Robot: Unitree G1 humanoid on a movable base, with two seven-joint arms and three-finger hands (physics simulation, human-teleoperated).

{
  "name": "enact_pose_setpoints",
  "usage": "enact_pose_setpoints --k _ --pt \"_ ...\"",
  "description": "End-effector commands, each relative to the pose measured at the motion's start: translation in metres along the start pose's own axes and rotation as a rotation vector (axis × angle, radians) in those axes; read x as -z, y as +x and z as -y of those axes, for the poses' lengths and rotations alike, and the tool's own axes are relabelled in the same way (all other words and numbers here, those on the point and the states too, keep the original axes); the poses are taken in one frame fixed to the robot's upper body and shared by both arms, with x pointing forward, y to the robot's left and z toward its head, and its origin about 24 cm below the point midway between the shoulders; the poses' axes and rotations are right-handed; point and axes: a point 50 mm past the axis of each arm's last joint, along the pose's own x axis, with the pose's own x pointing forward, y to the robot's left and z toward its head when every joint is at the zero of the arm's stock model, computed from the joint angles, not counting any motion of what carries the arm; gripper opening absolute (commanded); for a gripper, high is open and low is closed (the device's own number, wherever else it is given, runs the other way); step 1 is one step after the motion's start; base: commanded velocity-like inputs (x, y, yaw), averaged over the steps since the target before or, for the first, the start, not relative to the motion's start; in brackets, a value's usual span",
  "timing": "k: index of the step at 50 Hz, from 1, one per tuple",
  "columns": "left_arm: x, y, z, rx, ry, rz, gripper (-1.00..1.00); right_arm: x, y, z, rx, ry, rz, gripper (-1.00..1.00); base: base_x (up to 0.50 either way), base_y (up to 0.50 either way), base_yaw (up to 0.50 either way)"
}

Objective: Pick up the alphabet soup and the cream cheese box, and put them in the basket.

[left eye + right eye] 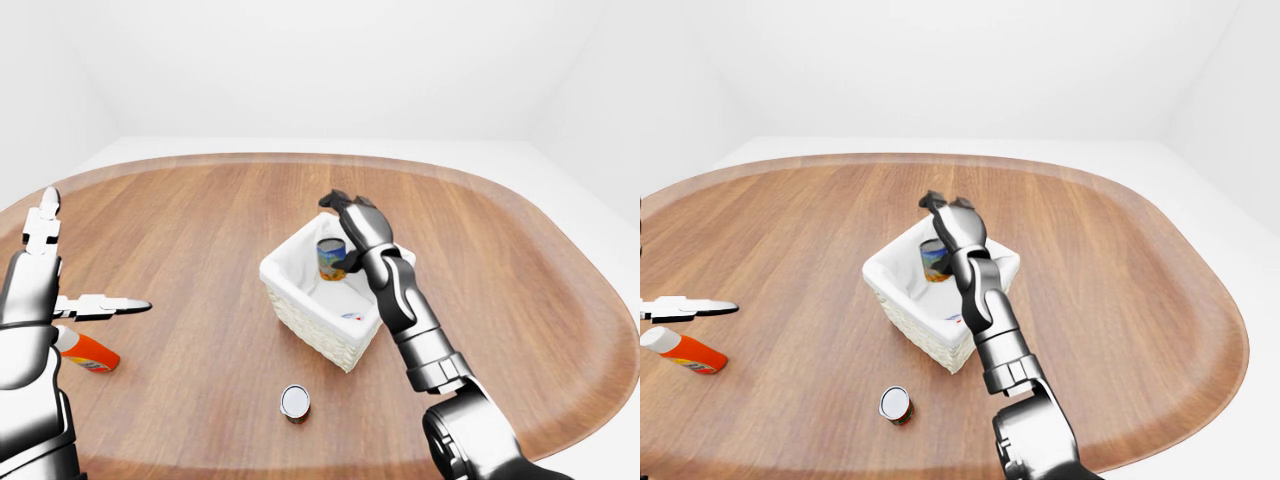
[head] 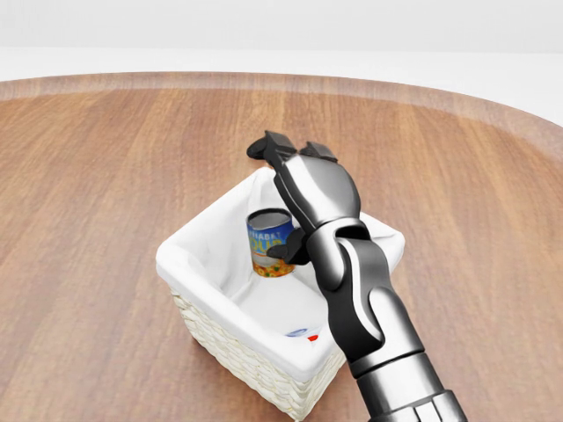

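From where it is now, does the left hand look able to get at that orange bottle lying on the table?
Probably yes. The left hand hangs open just above the orange bottle near the left-eye view's left edge, with only bare table between them. Nothing blocks the way down, though height is hard to judge.

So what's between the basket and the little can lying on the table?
Nothing, just bare wood. In the left-eye view the table shows clear between the basket and the small can.
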Motion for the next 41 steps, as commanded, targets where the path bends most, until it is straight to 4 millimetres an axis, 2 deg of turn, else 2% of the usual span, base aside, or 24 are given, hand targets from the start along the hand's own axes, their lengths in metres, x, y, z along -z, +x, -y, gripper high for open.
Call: enact_pose_setpoints --k 1,11,18,26,34,37,41 --pt "0.003 0.0 0.002 -0.016 -0.026 -0.009 1.0 -0.003 0.014 0.025 0.031 0.008 0.021 1.0 0.0 0.0 0.0" --pt "0.003 0.0 0.002 -0.016 -0.027 -0.009 1.0 -0.008 0.012 0.035 0.05 -0.002 0.046 1.0 0.0 0.0 0.0" --pt "0.002 0.0 0.002 -0.015 -0.028 -0.007 1.0 -0.017 0.011 0.054 0.105 -0.007 0.086 1.0 0.0 0.0 0.0" --pt "0.002 0.0 0.002 -0.014 -0.028 -0.006 1.0 -0.039 0.004 0.084 0.211 -0.047 0.171 1.0 0.0 0.0 0.0" --pt "0.002 0.0 0.002 -0.014 -0.028 -0.004 1.0 -0.067 -0.012 0.117 0.337 -0.097 0.272 1.0 0.0 0.0 0.0" --pt "0.002 0.0 0.002 -0.013 -0.028 -0.007 1.0 -0.074 -0.017 0.122 0.356 -0.102 0.293 1.0 0.0 0.0 0.0" --pt "0.003 -0.001 0.003 -0.012 -0.028 -0.009 1.0 -0.072 -0.017 0.12 0.366 -0.086 0.288 1.0 0.0 0.0 0.0"
